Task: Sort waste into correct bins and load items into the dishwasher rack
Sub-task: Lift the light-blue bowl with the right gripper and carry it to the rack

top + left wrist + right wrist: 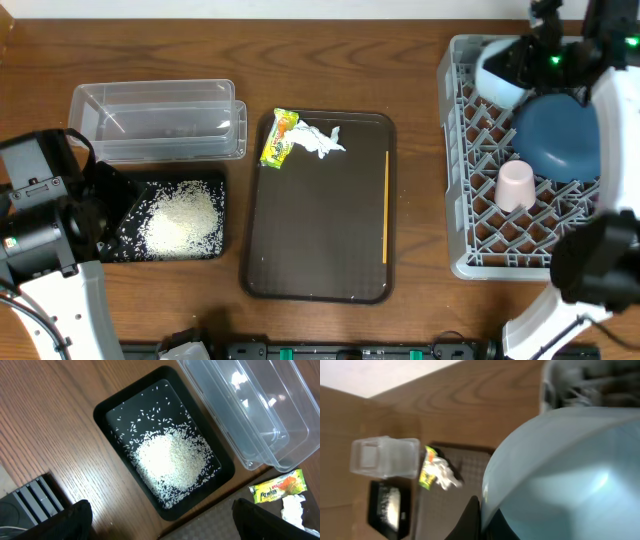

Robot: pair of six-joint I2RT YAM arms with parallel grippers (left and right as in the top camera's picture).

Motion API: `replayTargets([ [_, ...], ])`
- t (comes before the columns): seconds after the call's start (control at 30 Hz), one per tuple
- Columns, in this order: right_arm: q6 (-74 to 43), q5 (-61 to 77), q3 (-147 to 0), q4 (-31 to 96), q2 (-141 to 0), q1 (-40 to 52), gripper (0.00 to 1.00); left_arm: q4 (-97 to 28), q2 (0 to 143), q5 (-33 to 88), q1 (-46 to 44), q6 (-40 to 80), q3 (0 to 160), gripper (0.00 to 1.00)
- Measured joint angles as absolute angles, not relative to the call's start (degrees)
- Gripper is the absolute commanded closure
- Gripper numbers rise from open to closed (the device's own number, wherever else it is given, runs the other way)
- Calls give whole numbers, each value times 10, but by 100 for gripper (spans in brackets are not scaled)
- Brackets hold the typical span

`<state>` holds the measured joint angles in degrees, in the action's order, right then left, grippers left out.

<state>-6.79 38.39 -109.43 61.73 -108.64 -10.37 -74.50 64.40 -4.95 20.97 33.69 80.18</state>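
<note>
Pale blue bowl point(560, 470), rim gripped by the right fingers point(469, 519), above the rack point(462, 160).

Your view lists: black tray point(101, 410), rice grains point(170, 462) heaped inside; clear tub point(250, 405) alongside; snack wrapper point(278, 486) just beside tissue point(295, 510); left gripper point(159, 527) spread wide.

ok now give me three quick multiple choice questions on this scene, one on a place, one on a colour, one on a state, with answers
1. The rice lies in: A the clear tub; B the black tray; C the brown tray.
2. The cup in the rack is: A pink; B green; C black.
3. The clear tub is: A lidded; B empty; C in the rack.
Answers: 1 B, the grains pile in the black tray; 2 A, it shows pink overhead; 3 B, its floor is bare and nothing covers it.
</note>
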Motion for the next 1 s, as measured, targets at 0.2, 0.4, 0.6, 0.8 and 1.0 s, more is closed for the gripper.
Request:
replayTargets([
  [0.2, -65, 277, -1097, 721, -1033, -104, 99, -745, 644, -50, 210, 337, 802, 8],
  [0.4, -67, 227, -1096, 741, -1037, -104, 99, -745, 644, -50, 210, 337, 802, 8],
  [0.6, -73, 219, -1096, 754, -1037, -107, 99, -745, 644, -50, 210, 337, 802, 8],
  [0.8, -93, 212, -1096, 762, -1037, -126, 99, -745, 644, -50, 210, 337, 802, 8],
  [1.0, -130, 183, -1096, 802, -1032, -170, 99, -745, 644, -50, 210, 337, 802, 8],
])
